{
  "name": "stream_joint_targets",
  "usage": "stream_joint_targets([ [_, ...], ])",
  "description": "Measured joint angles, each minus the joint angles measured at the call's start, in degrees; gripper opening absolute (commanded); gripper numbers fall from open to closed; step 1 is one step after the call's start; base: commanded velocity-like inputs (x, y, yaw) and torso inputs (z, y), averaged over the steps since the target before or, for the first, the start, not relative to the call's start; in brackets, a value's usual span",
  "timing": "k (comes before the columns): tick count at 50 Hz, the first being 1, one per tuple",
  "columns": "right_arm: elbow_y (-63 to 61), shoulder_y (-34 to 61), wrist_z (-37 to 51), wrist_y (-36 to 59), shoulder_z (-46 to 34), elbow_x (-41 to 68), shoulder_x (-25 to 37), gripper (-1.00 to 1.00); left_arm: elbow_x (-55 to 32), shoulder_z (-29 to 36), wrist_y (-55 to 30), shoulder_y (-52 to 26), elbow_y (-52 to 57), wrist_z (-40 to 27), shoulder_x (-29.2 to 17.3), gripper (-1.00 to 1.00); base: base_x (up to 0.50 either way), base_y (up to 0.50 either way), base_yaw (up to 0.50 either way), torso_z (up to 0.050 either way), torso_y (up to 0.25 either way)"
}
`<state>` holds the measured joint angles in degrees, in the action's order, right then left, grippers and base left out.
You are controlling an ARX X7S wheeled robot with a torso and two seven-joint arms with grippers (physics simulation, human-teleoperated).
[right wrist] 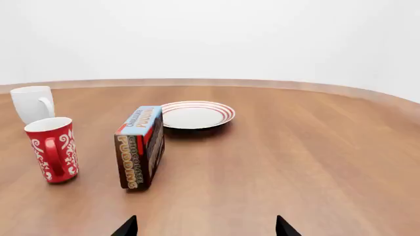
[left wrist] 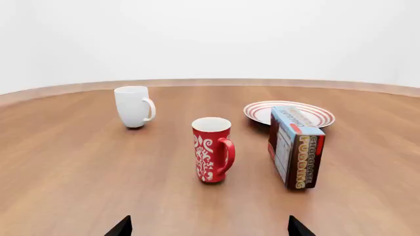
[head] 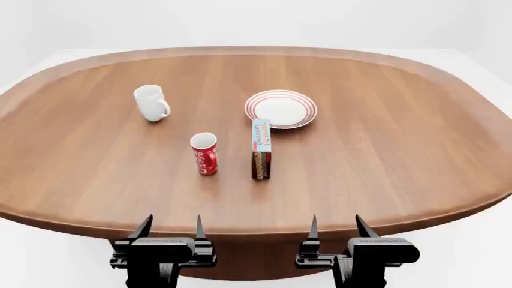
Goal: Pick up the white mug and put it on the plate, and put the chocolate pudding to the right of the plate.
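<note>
The white mug (head: 150, 102) (left wrist: 134, 105) (right wrist: 33, 103) stands upright at the table's far left, handle to the right. The plate (head: 281, 108) (left wrist: 289, 113) (right wrist: 194, 114), white with red rings, lies near the middle with nothing on it. The chocolate pudding (head: 261, 149) (left wrist: 294, 146) (right wrist: 140, 145) box stands on edge just in front of the plate. My left gripper (head: 170, 228) (left wrist: 208, 227) and right gripper (head: 335, 227) (right wrist: 205, 227) hover open at the near edge, well short of everything, with nothing between their fingers.
A red cup with white patterns (head: 205, 153) (left wrist: 213, 149) (right wrist: 54, 149) stands upright left of the pudding box. The wooden oval table (head: 400, 132) stretches wide to the right of the plate. White floor surrounds the table.
</note>
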<state>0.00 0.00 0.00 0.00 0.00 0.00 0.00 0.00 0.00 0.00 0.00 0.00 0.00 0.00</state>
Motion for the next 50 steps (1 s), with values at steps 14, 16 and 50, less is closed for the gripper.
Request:
stream_joint_targets([
  [14,0.34,0.08,2.05,-0.22,-2.03,1.33,1.61,1.00,-1.64,1.85,-0.04,-0.04,0.07,-1.88,-1.61,1.00,0.00,0.00,0.00,0.000,0.000],
  [16,0.40,0.10,2.35,-0.25,-2.32,1.55,1.86,1.00,-1.90,2.13,-0.10,-0.04,0.13,-2.16,-1.86,1.00,0.00,0.00,0.00,0.000,0.000],
  [50,-1.03,0.68,5.78,0.27,-4.10,4.23,4.39,1.00,-1.11,5.07,-1.21,-0.31,2.38,-6.88,-4.75,1.00,0.00,0.00,0.00,0.000,0.000],
])
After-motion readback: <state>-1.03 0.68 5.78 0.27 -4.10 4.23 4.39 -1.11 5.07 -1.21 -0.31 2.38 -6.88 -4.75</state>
